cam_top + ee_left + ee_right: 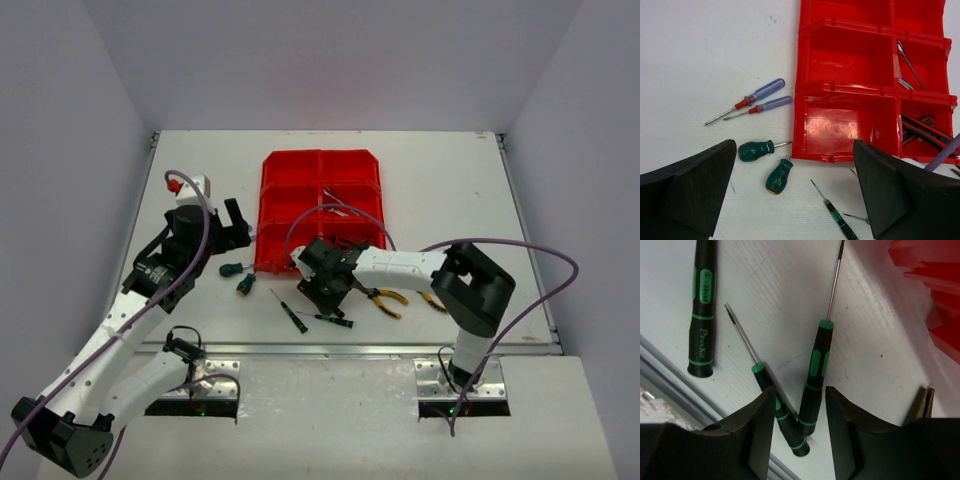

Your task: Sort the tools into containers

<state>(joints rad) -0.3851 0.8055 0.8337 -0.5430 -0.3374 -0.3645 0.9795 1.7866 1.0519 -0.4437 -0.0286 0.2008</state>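
- Right pincer [800,392]: fingers apart, clamped on nothing, low over the surface [440,180]. The handle ends of one green/black precision screwdriver [816,365] and a second precision screwdriver [761,374] lie between its fingers.
- Third precision screwdriver [701,315] lies at 10 o'clock of those, apart.
- Yellow-handled pliers [388,297] at 3 o'clock of the right pincer, top view.
- Red bin [320,190] at 12 o'clock.
- Left pincer [795,150]: wide apart, empty, at 9 o'clock of the bin.
- Stubby green screwdrivers [756,150] and blue-handled screwdrivers [762,91] lie on the surface beside the bin's left wall.
- In the bin: silver wrenches [910,62] in the middle-right compartment, red/black pliers [922,127] in the near-right one.
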